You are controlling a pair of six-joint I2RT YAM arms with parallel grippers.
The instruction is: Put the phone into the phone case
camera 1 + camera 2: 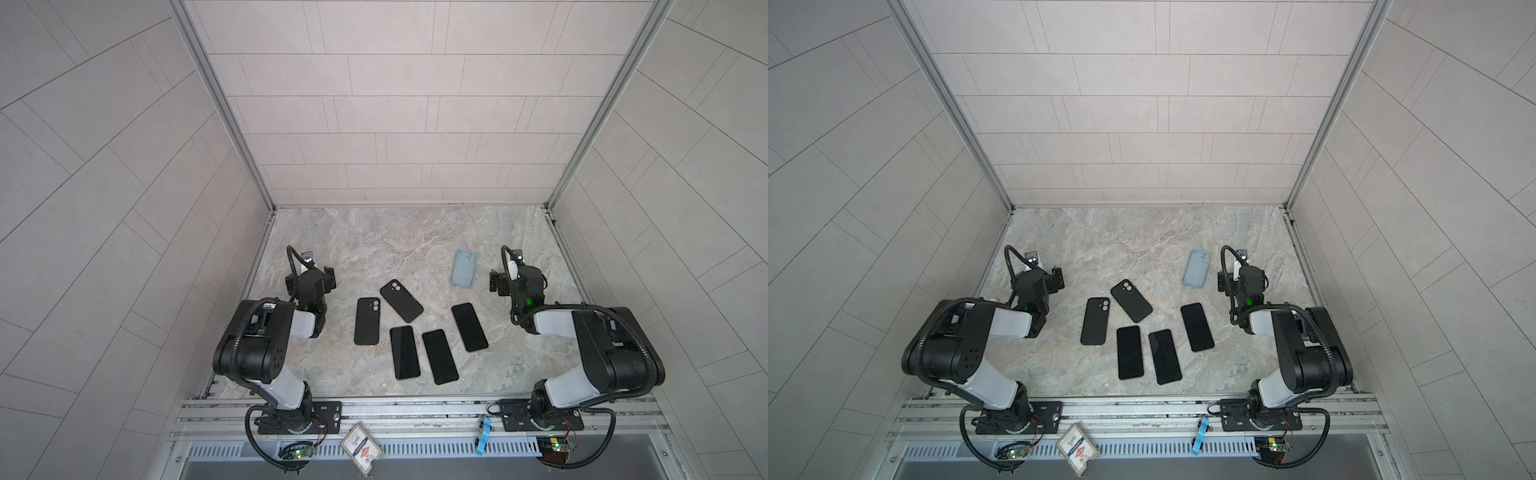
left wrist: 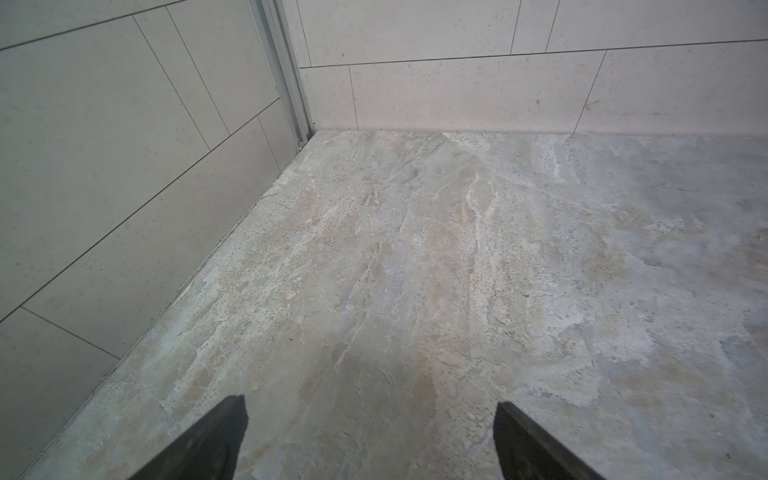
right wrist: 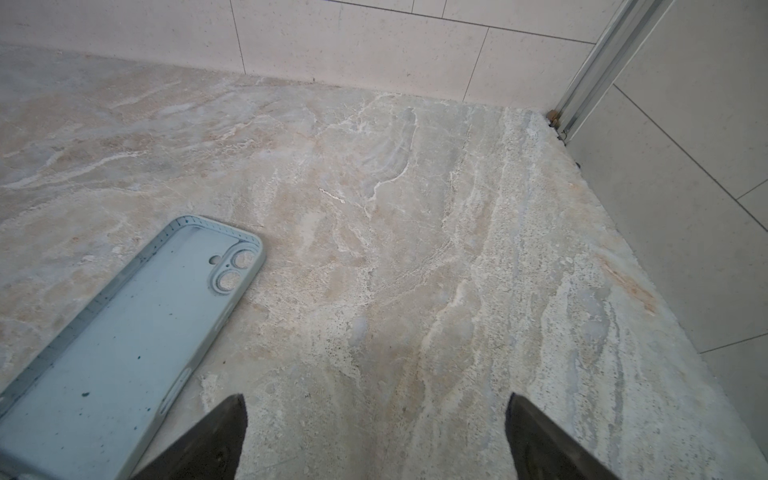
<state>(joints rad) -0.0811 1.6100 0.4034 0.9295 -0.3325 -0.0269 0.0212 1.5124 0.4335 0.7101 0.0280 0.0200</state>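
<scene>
Nothing is yet in hand. Both arms are hanging at the sides of the worktop (image 1: pixel 374 241), well apart from the phones.

The left fingers (image 2: pixel 212 449) are standing spread wide over bare marble, holding nothing. The right fingers (image 3: pixel 212 449) are likewise standing wide and empty, just beside the pale blue case (image 3: pixel 124 332), which is lying hollow side up.

Three phones are lying screen-up in the near middle: the left phone (image 1: pixel 404 352), the middle phone (image 1: pixel 440 356) and the right phone (image 1: pixel 469 327). Beyond them are lying the straight black case (image 1: pixel 367 321) and the slanted black case (image 1: pixel 401 300). Whether these are cases or face-down phones, I cannot tell.

Risks, as judged:
- The phones are lying flat and thin, so fingers closing on an edge are likely to skid one across the marble.
- The left and middle phones are lying close together, so wide fingers may knock the neighbour.
- An unheld case may slide under pressing.
- A phone turned the wrong way would be missing the camera cut-out.
</scene>
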